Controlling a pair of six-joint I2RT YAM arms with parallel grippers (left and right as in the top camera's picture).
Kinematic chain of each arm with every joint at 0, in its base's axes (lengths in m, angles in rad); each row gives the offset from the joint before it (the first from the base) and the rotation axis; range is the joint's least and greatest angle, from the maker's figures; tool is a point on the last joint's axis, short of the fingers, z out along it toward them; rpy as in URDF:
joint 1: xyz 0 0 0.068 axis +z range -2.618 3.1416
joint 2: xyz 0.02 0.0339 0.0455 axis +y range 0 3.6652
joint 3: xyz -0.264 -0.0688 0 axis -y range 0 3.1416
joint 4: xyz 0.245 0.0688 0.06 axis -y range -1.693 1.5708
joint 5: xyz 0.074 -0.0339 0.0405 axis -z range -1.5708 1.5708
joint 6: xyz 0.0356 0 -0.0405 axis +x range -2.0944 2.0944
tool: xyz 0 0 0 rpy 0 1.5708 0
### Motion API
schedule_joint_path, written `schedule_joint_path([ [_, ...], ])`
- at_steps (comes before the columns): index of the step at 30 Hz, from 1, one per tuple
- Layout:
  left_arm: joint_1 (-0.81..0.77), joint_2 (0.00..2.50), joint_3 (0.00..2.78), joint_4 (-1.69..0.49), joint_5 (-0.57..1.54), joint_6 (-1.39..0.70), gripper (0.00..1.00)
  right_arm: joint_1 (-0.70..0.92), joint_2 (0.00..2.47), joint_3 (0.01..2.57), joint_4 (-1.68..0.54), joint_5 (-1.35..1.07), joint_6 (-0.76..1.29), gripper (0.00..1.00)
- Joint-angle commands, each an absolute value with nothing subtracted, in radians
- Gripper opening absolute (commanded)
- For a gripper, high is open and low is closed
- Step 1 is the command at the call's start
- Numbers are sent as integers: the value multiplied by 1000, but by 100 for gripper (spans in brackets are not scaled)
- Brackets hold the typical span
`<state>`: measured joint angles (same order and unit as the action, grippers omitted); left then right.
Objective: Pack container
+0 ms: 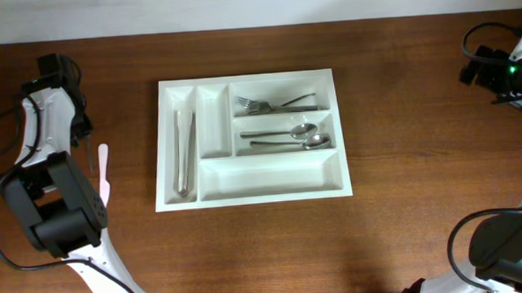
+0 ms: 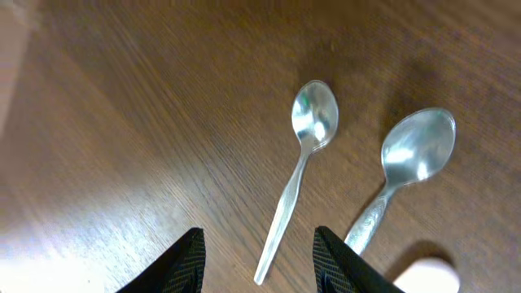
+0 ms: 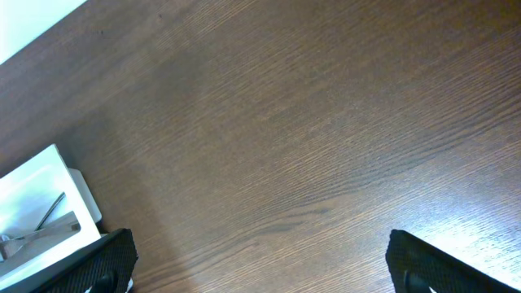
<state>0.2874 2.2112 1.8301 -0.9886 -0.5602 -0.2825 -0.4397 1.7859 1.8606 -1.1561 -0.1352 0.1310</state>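
A white cutlery tray (image 1: 262,177) lies mid-table. It holds metal tongs (image 1: 185,154) in the left slot, forks (image 1: 272,103) at the top right, and two spoons (image 1: 296,136) below them. In the left wrist view a small spoon (image 2: 313,122) and a larger spoon (image 2: 417,150) lie loose on the wood. My left gripper (image 2: 259,248) is open, with its fingers on either side of the small spoon's handle end. My right gripper (image 3: 260,256) is open and empty over bare wood. The tray's corner (image 3: 32,191) shows at its left.
A pale pink utensil (image 1: 104,171) lies on the table by the left arm (image 1: 52,103); a pale rounded tip (image 2: 423,277) shows next to the larger spoon. The right arm (image 1: 505,70) is at the far right edge. The loose spoons are hidden in the overhead view.
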Motion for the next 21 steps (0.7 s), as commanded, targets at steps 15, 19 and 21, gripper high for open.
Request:
schedule_joint_path([
  [15, 258, 2345, 1829, -935, -794, -283, 45, -439, 1779, 1864, -1156, -126, 127, 99],
  [19, 249, 2345, 1829, -894, -789, -261, 45, -439, 1779, 1864, -1156, -126, 127, 99],
  [21, 247, 2345, 1829, -860, -786, -216, 45, -439, 1779, 1864, -1156, -126, 127, 99],
])
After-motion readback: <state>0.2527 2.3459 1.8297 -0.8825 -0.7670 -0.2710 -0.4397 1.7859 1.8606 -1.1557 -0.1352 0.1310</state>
